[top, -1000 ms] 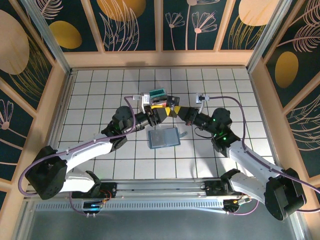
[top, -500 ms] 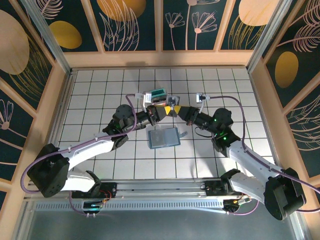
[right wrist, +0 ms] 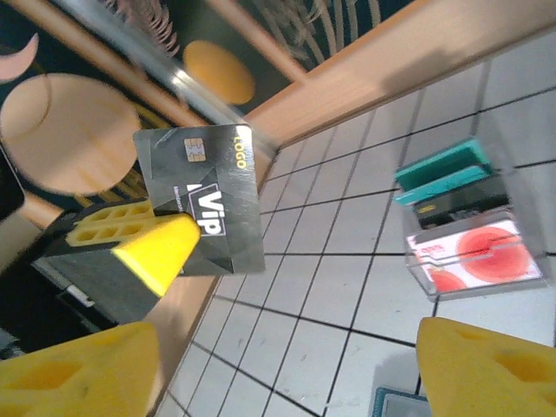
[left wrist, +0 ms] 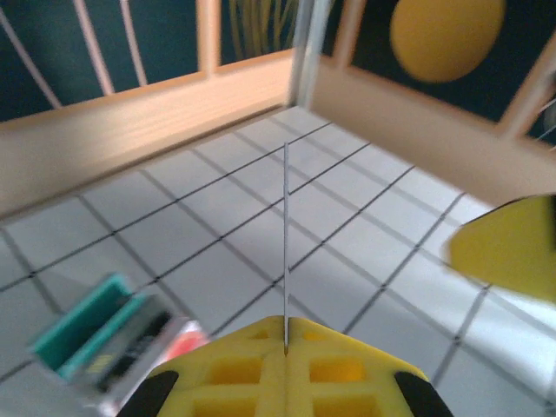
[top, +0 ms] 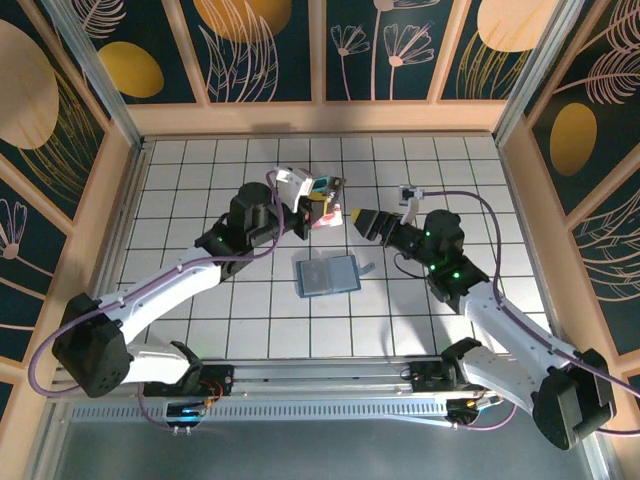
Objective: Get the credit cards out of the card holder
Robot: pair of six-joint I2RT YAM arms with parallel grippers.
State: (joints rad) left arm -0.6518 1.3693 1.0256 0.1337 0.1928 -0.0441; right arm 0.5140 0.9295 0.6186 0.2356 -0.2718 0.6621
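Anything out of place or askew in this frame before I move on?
Nothing spilled or damaged. The left gripper pinches a dark grey card by one edge, above the table and tilted. The flat slate-blue wallet lies slightly askew to the tile grid.

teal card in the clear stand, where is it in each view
Top external: teal card mid-table, just beyond the left gripper.
Left wrist: card lower left, blurred.
Right wrist: card at right, in the clear stand.
Shared landmark: left gripper, shut on a dark card.
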